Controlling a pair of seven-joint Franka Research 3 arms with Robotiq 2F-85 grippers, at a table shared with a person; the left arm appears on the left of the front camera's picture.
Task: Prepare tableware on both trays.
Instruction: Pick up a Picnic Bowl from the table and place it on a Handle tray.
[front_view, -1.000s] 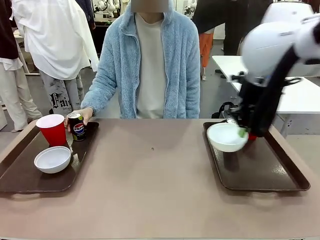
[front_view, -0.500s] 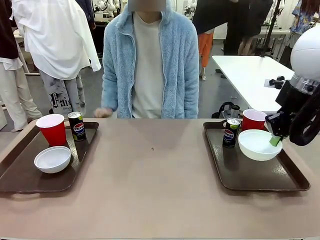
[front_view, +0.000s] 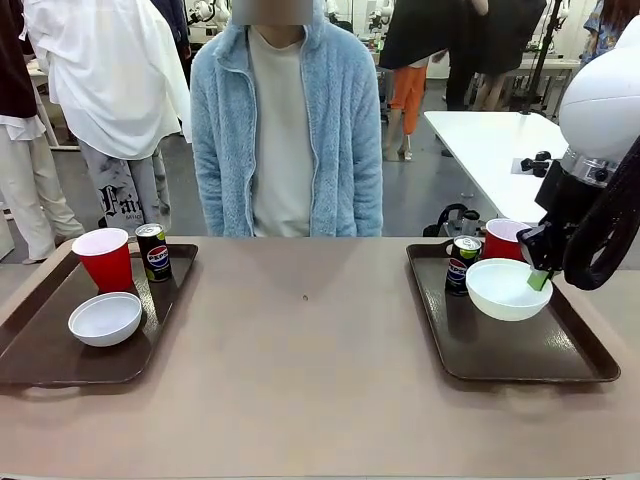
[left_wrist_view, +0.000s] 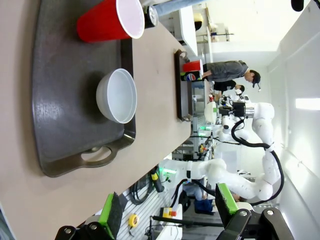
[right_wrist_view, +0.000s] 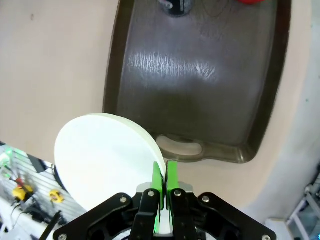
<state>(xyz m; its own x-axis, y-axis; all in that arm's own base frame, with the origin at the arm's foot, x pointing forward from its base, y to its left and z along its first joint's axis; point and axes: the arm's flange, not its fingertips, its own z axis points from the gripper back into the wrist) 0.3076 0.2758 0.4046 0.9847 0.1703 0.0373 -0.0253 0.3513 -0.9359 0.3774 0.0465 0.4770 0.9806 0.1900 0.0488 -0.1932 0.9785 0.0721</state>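
Observation:
On the right tray (front_view: 510, 350) stand a black Pepsi can (front_view: 462, 264) and a red cup (front_view: 505, 238). My right gripper (front_view: 540, 278) is shut on the rim of a white bowl (front_view: 505, 288), held well above that tray in front of the cup. In the right wrist view the green pads (right_wrist_view: 164, 175) pinch the bowl (right_wrist_view: 105, 160) above the tray (right_wrist_view: 200, 75). The left tray (front_view: 50, 355) carries a red cup (front_view: 103, 258), a can (front_view: 153, 251) and a white bowl (front_view: 105, 318). My left gripper (left_wrist_view: 167, 210) stands open, well away from its tray (left_wrist_view: 55, 125) and bowl (left_wrist_view: 117, 95).
A person in a pale blue fleece (front_view: 285, 120) stands at the far side of the table with no hands over it. The brown tabletop (front_view: 300, 360) stretches bare between the trays. A white table (front_view: 490, 150) stands behind on the right.
My right arm carried the bowl from the tray's left part to its right part, uncovering the can and cup. The person let go of the left can and drew back.

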